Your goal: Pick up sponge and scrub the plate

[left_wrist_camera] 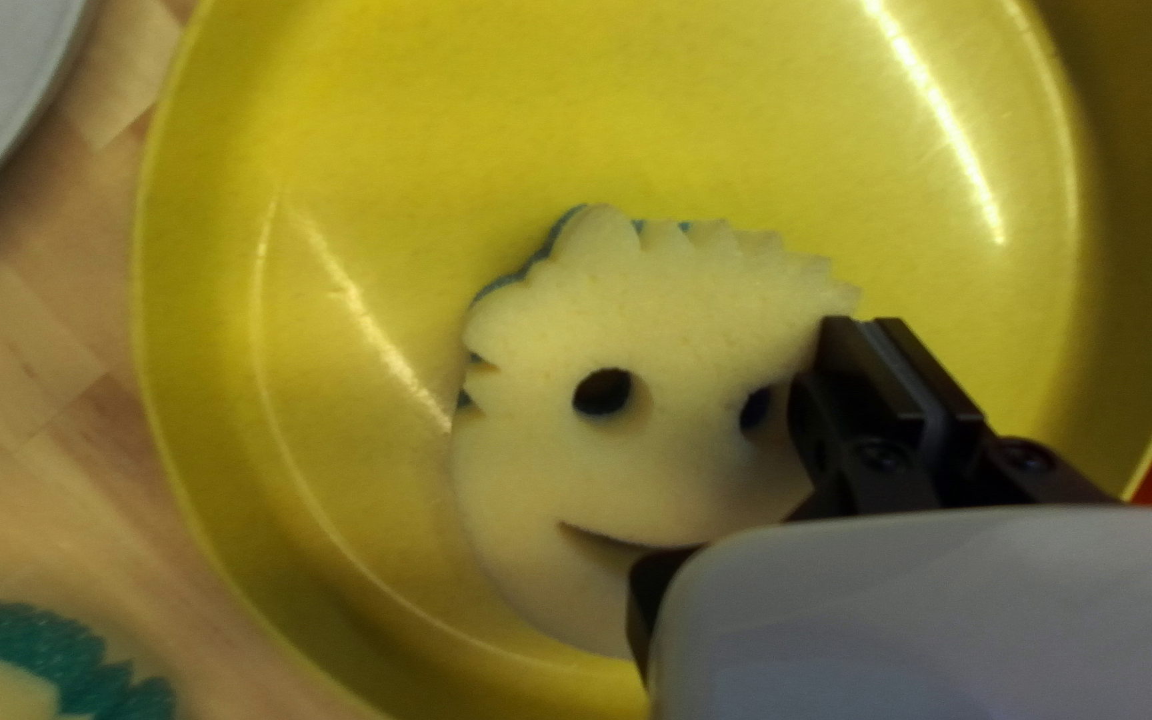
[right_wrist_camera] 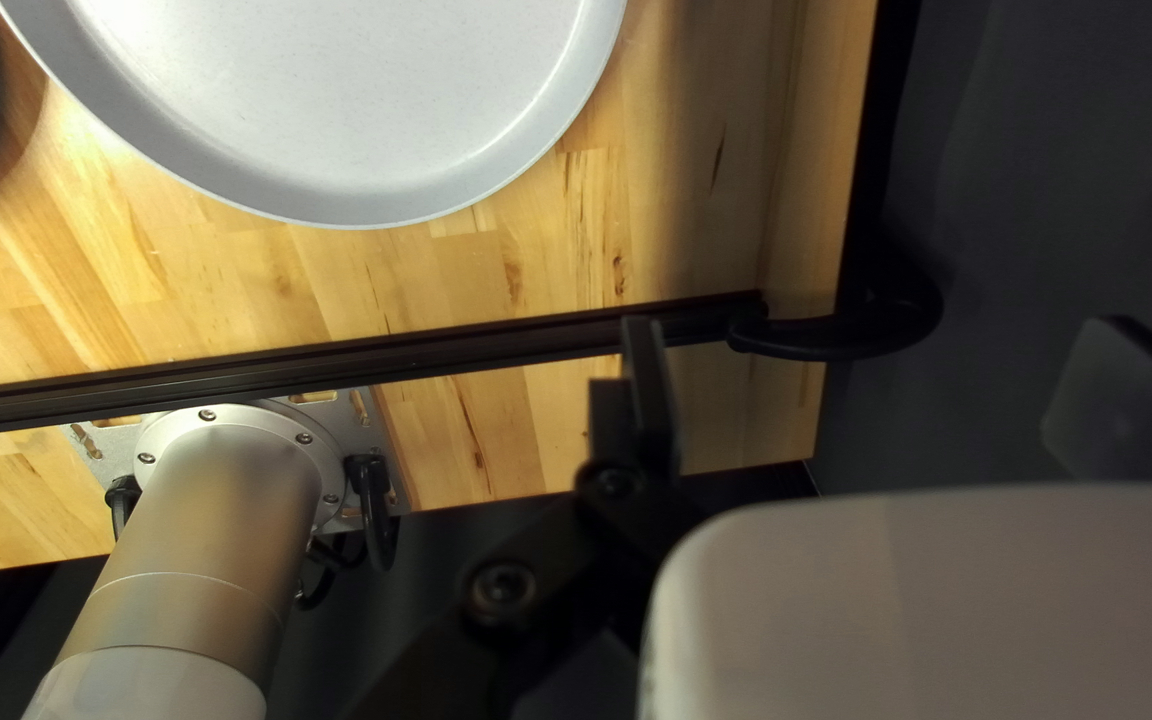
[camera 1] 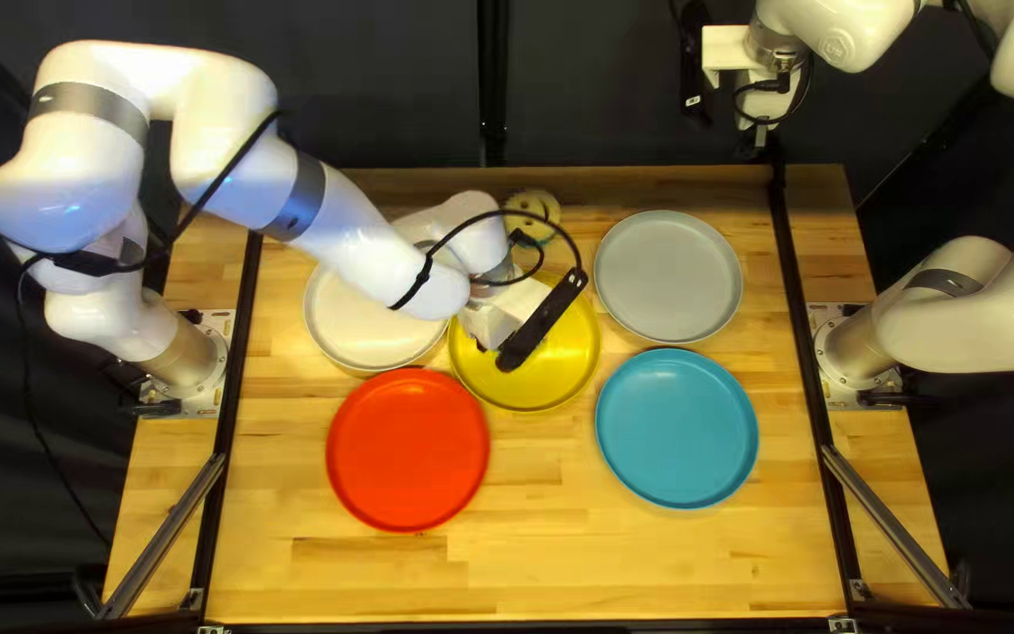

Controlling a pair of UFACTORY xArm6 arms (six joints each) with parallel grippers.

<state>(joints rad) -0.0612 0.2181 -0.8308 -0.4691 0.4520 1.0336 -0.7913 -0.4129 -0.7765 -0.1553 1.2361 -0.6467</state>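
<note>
1. Sponge of cream foam, with smiling cut-out face, lies inside the round yellow plate.
2. Left gripper is at the sponge; if its jaws grip it, I cannot tell.
3. Right gripper is well apart; its jaws are open and empty.

Far-left plate: white | near-left plate: red | middle plate: yellow | far-right plate: grey | near-right plate: blue | middle sponge: cream, teal-edged, smiling-face pattern | far sponge: cream, teal

There is room over the blue plate and the surface near it, but the left arm overhangs the yellow plate
</note>
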